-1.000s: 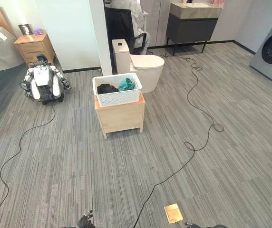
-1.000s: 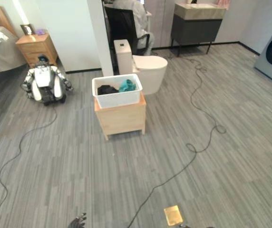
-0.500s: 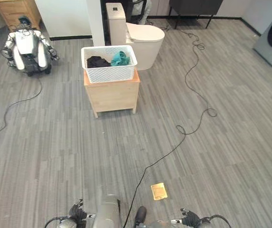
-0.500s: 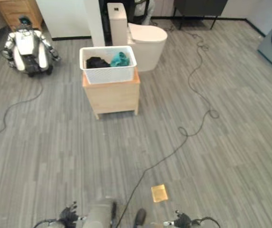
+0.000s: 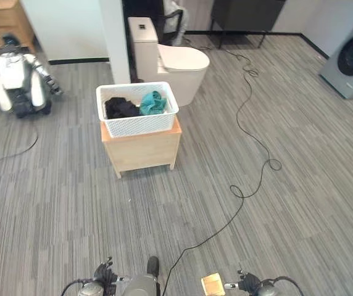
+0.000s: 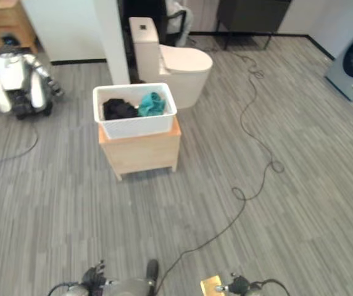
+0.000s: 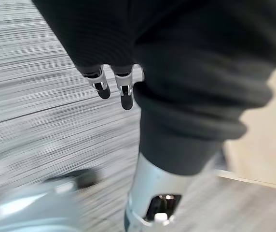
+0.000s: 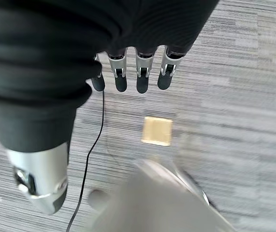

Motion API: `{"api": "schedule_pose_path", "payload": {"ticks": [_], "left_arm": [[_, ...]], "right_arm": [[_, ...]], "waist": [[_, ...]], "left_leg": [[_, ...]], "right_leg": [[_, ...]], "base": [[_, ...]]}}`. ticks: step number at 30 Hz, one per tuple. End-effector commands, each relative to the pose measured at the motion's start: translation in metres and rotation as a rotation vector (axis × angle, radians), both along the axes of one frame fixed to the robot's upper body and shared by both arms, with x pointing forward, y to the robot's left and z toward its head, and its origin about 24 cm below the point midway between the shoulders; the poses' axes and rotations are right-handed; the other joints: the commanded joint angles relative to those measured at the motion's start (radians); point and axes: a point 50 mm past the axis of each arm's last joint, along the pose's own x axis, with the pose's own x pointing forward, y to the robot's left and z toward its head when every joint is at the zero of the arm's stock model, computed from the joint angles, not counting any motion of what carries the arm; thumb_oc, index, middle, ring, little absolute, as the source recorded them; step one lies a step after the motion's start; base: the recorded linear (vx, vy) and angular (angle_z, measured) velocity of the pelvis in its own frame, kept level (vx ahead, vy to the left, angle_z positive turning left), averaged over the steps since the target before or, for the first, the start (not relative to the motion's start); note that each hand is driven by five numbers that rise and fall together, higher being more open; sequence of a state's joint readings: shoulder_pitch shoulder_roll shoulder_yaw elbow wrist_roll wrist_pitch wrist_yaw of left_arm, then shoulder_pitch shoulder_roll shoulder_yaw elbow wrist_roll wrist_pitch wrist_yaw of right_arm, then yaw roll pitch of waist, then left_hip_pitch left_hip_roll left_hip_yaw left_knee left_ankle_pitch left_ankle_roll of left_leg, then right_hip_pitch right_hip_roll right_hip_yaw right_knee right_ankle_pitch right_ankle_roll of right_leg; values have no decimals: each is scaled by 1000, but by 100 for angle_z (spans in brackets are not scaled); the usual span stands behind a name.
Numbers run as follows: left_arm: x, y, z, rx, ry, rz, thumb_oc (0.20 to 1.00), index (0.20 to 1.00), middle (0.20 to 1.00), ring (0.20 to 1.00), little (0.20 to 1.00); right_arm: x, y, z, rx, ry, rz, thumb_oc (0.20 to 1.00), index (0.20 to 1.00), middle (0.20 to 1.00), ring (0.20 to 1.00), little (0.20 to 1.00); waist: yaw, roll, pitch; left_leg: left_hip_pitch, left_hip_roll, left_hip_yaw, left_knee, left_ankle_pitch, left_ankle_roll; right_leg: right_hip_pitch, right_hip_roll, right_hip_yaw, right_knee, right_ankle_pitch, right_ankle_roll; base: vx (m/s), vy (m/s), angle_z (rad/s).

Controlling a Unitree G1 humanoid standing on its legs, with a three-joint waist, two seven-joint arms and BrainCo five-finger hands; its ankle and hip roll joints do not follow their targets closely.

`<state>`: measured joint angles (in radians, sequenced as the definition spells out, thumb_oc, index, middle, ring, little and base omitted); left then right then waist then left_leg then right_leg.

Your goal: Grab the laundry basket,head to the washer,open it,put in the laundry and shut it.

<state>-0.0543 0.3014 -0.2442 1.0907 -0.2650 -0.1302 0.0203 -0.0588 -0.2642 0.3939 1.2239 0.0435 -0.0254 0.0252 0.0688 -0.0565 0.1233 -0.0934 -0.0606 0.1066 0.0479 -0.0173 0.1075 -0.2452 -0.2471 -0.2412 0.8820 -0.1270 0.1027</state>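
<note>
Eye views: the basket (image 5: 137,108) with laundry (image 5: 153,102) sits on a wooden table (image 5: 142,146), well ahead of both robot hands at the lower edge; the washer (image 5: 351,58) stands far right. Left wrist: left robot hand (image 7: 114,87) relaxed, empty. Right wrist: right robot hand (image 8: 137,72) straight-fingered, empty, over the floor.

Open floor (image 5: 71,209) ahead of wooden stand (image 5: 142,148); black cable (image 5: 250,154) snakes right; toilet (image 5: 179,68) just behind stand.

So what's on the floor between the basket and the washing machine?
A long black cable snakes across the grey floor between the basket and washer, seen in both eye views.
</note>
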Motion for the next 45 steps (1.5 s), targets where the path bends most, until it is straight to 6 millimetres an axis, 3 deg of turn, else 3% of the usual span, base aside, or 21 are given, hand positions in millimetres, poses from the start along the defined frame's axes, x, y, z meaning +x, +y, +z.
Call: {"api": "schedule_pose_path", "payload": {"ticks": [1,2,4,5,6,8,12,14,16,17,18,20,22,23,25,26,29,31,34,37,45], "left_arm": [[7,2,4,12,-34,-23,1000,1000,1000,1000,1000],[7,2,4,12,-34,-23,1000,1000,1000,1000,1000],[10,0,5,11,-43,-27,1000,1000,1000,1000,1000],[11,-2,5,9,-47,-32,1000,1000,1000,1000,1000],[16,-4,7,8,-63,-39,1000,1000,1000,1000,1000],[19,-6,7,5,-70,-39,1000,1000,1000,1000,1000],[15,-9,4,2,-54,-49,1000,1000,1000,1000,1000],[8,-12,0,-14,-34,-31,1000,1000,1000,1000,1000],[4,-12,-1,-22,-26,-15,1000,1000,1000,1000,1000],[-6,-9,-5,-34,-7,31,1000,1000,1000,1000,1000],[-6,-9,-5,-34,-6,32,1000,1000,1000,1000,1000],[-10,-1,-4,-44,-16,110,1000,1000,1000,1000,1000],[-9,2,-2,-47,-34,140,1000,1000,1000,1000,1000],[-3,6,4,-57,-96,205,1000,1000,1000,1000,1000],[3,7,8,-63,-130,223,1000,1000,1000,1000,1000],[12,10,17,-67,-197,232,1000,1000,1000,1000,1000],[21,10,26,-79,-256,242,1000,1000,1000,1000,1000],[35,14,42,-85,-357,267,1000,1000,1000,1000,1000],[36,18,50,-79,-404,294,1000,1000,1000,1000,1000],[38,22,60,-56,-443,267,1000,1000,1000,1000,1000],[60,36,99,124,-569,228,1000,1000,1000,1000,1000]], "right_arm": [[7,-5,3,-15,-13,5,1000,1000,1000,1000,1000],[7,-5,3,-16,-13,5,1000,1000,1000,1000,1000],[0,-8,1,-24,8,-4,1000,1000,1000,1000,1000],[-4,-8,0,-26,21,-8,1000,1000,1000,1000,1000],[-13,-12,-2,-32,53,-29,1000,1000,1000,1000,1000],[-19,-17,-2,-39,67,-64,1000,1000,1000,1000,1000],[-39,-22,-5,-42,113,-108,1000,1000,1000,1000,1000],[-56,-27,-7,-49,163,-140,1000,1000,1000,1000,1000],[-62,-30,-7,-56,177,-156,1000,1000,1000,1000,1000],[-57,-32,-6,-59,147,-178,1000,1000,1000,1000,1000],[-58,-32,-6,-60,148,-178,1000,1000,1000,1000,1000],[-44,-41,0,-65,64,-240,1000,1000,1000,1000,1000],[-38,-43,2,-66,31,-257,1000,1000,1000,1000,1000],[-20,-49,9,-71,-59,-284,1000,1000,1000,1000,1000],[-11,-54,13,-79,-104,-296,1000,1000,1000,1000,1000],[6,-64,24,-92,-194,-316,1000,1000,1000,1000,1000],[24,-75,37,-96,-292,-350,1000,1000,1000,1000,1000],[52,-85,61,-95,-458,-399,1000,1000,1000,1000,1000],[65,-83,72,-83,-529,-383,1000,1000,1000,1000,1000],[80,-82,90,-74,-628,-356,1000,1000,1000,1000,1000],[129,-77,136,-40,-834,-346,1000,1000,1000,1000,1000]], "waist": [[-1,34,57],[-2,35,59],[-15,34,61],[-24,30,62],[-43,20,62],[-57,15,60],[-68,-11,37],[-83,-13,12],[-82,-8,2],[-75,-5,-22],[-76,-4,-22],[-58,-12,-16],[-53,-25,-9],[-41,-35,4],[-38,-38,14],[-35,-42,24],[-26,-39,38],[-5,-5,52],[1,8,44],[4,10,25],[26,22,-4]], "left_leg": [[-3,25,-34,74,-52,-16],[0,25,-35,74,-52,-16],[47,23,-48,49,-73,-36],[74,17,-63,38,-85,-45],[119,6,-91,27,-109,-60],[158,12,-108,18,-132,-75],[224,16,-127,13,-179,-93],[276,73,-151,33,-211,-121],[283,99,-161,53,-203,-133],[277,148,-168,100,-157,-162],[277,150,-168,101,-159,-163],[169,182,-187,318,-47,-177],[122,175,-204,389,-11,-171],[57,182,-234,445,22,-158],[17,181,-233,446,8,-150],[-16,189,-216,371,-30,-149],[-45,198,-185,244,-29,-165],[-88,201,-181,68,78,-192],[-57,199,-190,40,63,-194],[-43,176,-170,60,38,-190],[17,123,-93,-3,2,-143]], "right_leg": [[86,33,-45,-414,148,5],[90,33,-46,-415,148,5],[69,30,-66,-597,142,8],[60,36,-47,-690,161,18],[36,32,6,-840,228,52],[8,19,28,-909,269,74],[48,20,26,-895,283,71],[55,49,22,-825,254,49],[68,69,11,-810,236,34],[101,117,-3,-809,195,8],[102,119,-4,-810,194,7],[163,183,19,-839,153,-42],[171,186,25,-839,143,-56],[192,204,41,-839,113,-77],[201,203,41,-839,101,-81],[211,195,39,-839,86,-76],[229,185,37,-839,75,-70],[264,204,36,-836,49,-67],[277,202,55,-818,33,-58],[305,169,61,-826,34,-46],[313,86,98,-881,77,12]], "base": [[264,-31,26],[389,-69,33],[319,-113,27],[547,-210,36],[553,-226,52],[459,-193,71],[359,-193,71],[449,-328,87],[271,-264,32],[201,-230,-19],[296,-409,-55],[133,-287,-41],[63,-187,-19],[78,-197,-37],[66,-101,-22],[62,-45,-13],[87,64,-10],[135,145,3],[186,156,-22],[216,181,-58],[91,149,-30]]}}
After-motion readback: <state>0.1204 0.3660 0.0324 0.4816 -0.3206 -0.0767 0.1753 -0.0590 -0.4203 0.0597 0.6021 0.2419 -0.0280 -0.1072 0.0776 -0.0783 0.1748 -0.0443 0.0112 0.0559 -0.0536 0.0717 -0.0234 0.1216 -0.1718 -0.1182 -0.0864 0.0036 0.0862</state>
